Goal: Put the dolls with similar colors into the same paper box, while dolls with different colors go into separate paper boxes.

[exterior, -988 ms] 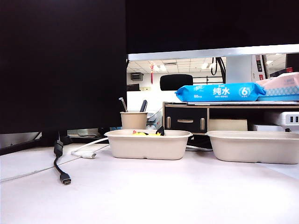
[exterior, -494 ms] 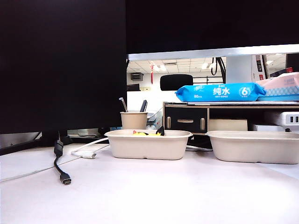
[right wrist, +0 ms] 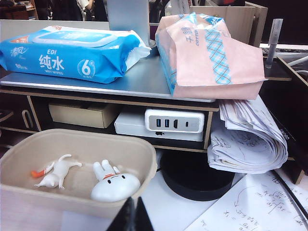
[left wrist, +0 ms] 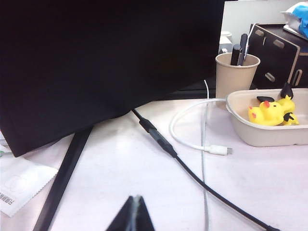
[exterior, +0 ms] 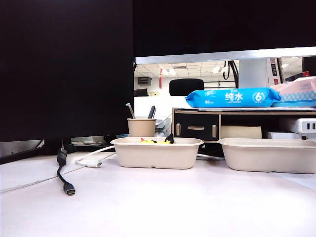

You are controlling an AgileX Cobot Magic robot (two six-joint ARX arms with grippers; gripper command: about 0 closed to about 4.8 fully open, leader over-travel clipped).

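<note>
Two beige paper boxes are seen side by side on the white table (exterior: pixel 163 207) in the exterior view. The left paper box (exterior: pixel 156 153) is taken as the landmark; the right paper box (exterior: pixel 269 155) stands just beside it, apart, on its right.

In the left wrist view, two yellow dolls with black bits (left wrist: pixel 270 109) are seen lying inside the left paper box (left wrist: pixel 260 134), pressed close together; whether they touch cannot be told. From the exterior view only a sliver of yellow (exterior: pixel 155 141) shows above its rim.

In the right wrist view, two white dolls lie in the right paper box (right wrist: pixel 82 192): a tiny white figure (right wrist: pixel 57 173) with an orange end, on its side, and just beside it a white round-headed doll (right wrist: pixel 115 185) with an orange band and upright ears.

Behind the left paper box a tan cup with pens (exterior: pixel 141 126) is noted. To its left a white cable (exterior: pixel 94 160) and a black cable (exterior: pixel 63 173) lie on the table, with a dark monitor (exterior: pixel 64 69) above them. Above the right paper box a blue wipes pack (exterior: pixel 232 97) rests on a shelf.

The left gripper (left wrist: pixel 135 215) is held well above the table, well apart from the left paper box, fingers pressed together, holding nothing. The right gripper (right wrist: pixel 133 215) is held in the air, back from the right paper box, fingers closed, empty.
</note>
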